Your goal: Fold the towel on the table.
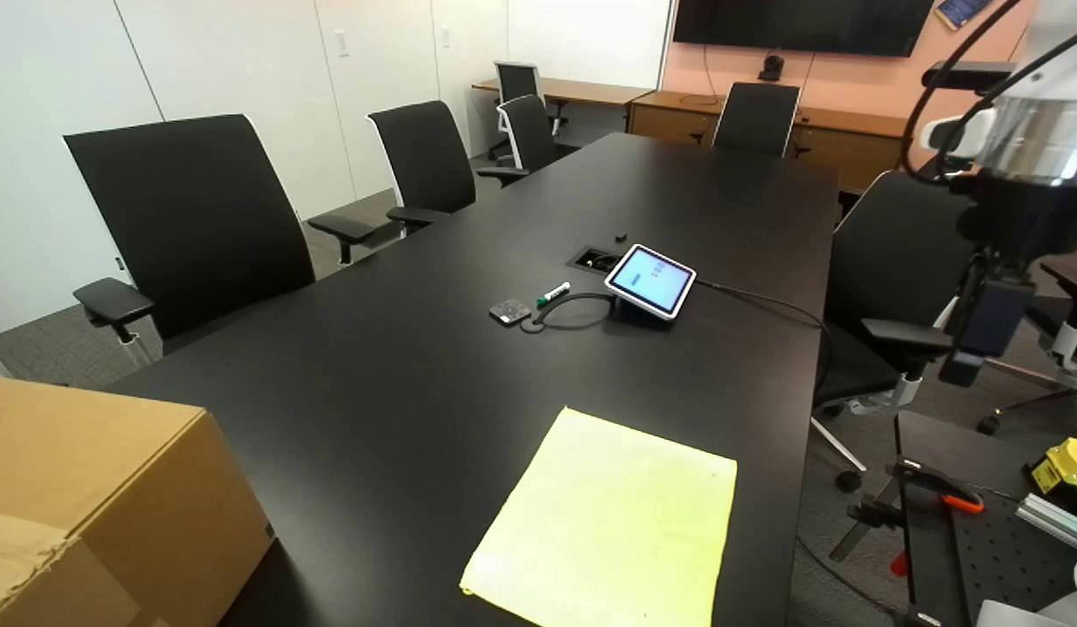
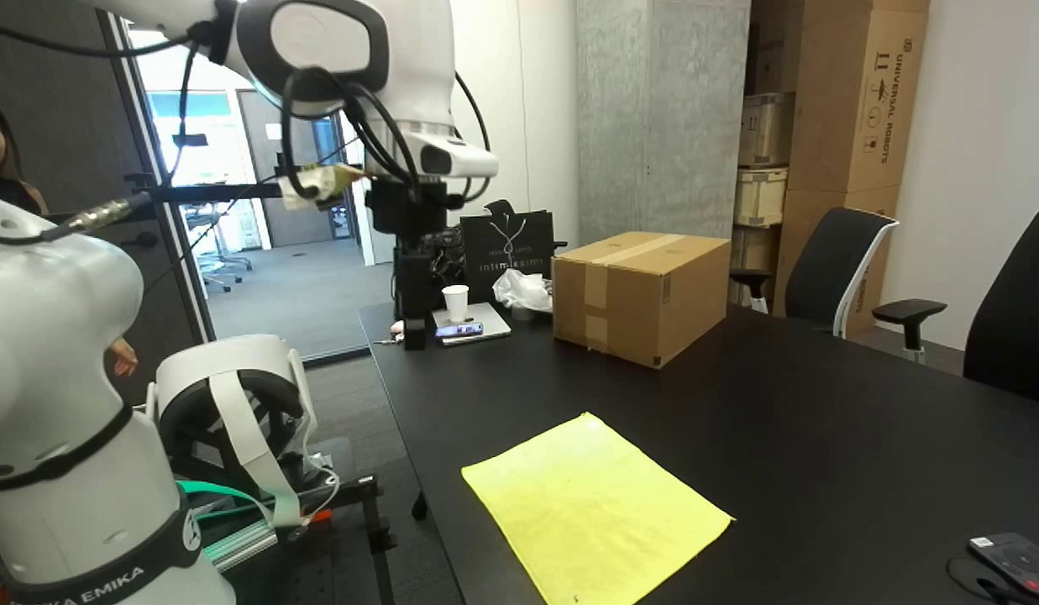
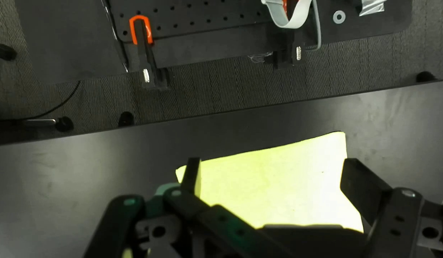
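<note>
The pale yellow-green towel lies spread out flat on the black table (image 1: 399, 366), shown in both exterior views (image 1: 612, 522) (image 2: 595, 512); its near end is cut off by the frame in each. In the wrist view the towel (image 3: 285, 193) shows between the fingers, partly hidden by the gripper. The table's edge (image 3: 81, 138) runs across that view. My gripper (image 3: 271, 168) is open with its fingers wide apart and nothing between them. In both exterior views the gripper (image 1: 963, 370) (image 2: 414, 336) hangs pointing down, raised and apart from the towel.
A cardboard box (image 1: 129, 488) (image 2: 645, 294) stands on the table. A tablet (image 1: 651, 280), a marker (image 1: 554, 293) and a small dark square device (image 1: 509, 312) lie farther along. A white cup (image 2: 456, 302) and phone (image 2: 459, 330) rest near the table's end. A headset (image 2: 233, 403) sits beside the arm.
</note>
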You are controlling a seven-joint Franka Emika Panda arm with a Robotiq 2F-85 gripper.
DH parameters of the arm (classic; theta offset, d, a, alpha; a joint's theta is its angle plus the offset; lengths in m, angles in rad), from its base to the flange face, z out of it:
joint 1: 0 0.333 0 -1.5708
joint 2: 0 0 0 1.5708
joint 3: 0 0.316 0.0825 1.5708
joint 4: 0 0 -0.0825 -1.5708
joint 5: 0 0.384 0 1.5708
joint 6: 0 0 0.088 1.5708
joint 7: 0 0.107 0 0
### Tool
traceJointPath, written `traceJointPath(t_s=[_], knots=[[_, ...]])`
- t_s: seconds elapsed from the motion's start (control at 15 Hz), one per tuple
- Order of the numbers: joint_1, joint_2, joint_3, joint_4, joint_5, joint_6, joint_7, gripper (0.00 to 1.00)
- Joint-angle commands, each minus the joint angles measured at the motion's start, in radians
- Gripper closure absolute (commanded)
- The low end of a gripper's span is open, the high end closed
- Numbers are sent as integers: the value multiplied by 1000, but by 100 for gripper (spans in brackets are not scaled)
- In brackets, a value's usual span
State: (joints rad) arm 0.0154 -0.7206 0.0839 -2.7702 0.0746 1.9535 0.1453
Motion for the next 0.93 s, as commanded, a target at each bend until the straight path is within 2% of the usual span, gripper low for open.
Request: traceJointPath(t_s=[0.0,0.27,0.53,0.87], knots=[[2,255,-43,-6,-3,245,-99,0],[-3,534,-70,19,-17,456,-164,0],[-9,790,-80,101,-49,567,-207,0],[-16,1005,-82,205,-88,668,-249,0]])
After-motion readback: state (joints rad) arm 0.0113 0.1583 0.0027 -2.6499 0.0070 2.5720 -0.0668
